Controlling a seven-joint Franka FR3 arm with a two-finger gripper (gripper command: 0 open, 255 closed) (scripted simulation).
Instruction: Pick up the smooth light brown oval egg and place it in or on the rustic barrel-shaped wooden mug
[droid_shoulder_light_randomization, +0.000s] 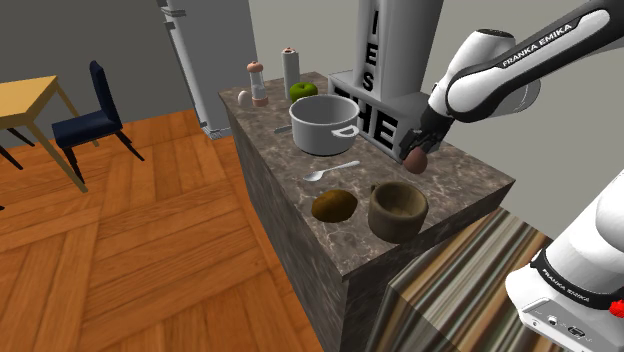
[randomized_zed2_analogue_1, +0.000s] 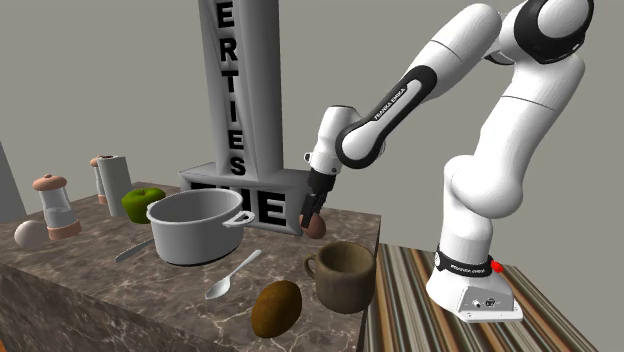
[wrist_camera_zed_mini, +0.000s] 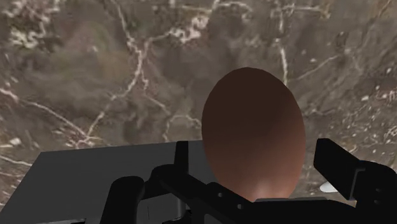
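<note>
**Holding the egg over the counter**

The gripper (droid_shoulder_light_randomization: 418, 151) is clamped on the brown egg (wrist_camera_zed_mini: 253, 137). In the wrist view the gripper's body covers the egg's base. Whether the egg touches the marbled counter (droid_shoulder_light_randomization: 470, 180) is hard to tell. Its long axis runs along the fingers, pointing down at the counter, toward the stand-side edge and apart from the mug (droid_shoulder_light_randomization: 398, 211).
</note>
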